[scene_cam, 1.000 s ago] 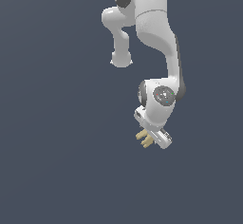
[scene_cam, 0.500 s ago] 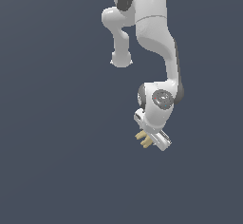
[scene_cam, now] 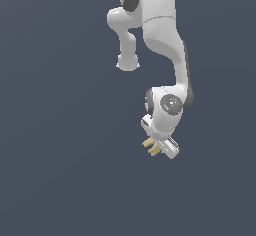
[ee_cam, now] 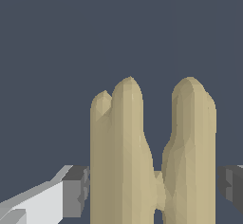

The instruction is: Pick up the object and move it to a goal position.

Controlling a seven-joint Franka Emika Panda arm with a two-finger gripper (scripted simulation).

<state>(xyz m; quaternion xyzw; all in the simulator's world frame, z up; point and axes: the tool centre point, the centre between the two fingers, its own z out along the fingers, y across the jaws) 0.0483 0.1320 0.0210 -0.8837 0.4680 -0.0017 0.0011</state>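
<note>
Object (ee_cam: 152, 156), a small tan piece of two parallel bars joined by a cross bar, sits clamped between the gripper (scene_cam: 159, 149) fingers (ee_cam: 73, 192), jaws narrowed onto its sides. It pokes out below the white arm's wrist (no goal marker is visible). Carrying it well likely means steady, unhurried motion and constant squeeze.

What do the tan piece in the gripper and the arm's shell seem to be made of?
The object looks like unfinished wood or a wood-coloured plastic: flat matte tan, faceted surfaces, no visible grain, so the render leaves it open. The arm's shell looks like glossy white plastic or painted metal, given its soft highlights. The gripper holding the piece has dull grey fingers, possibly rubber or matte plastic.
</note>
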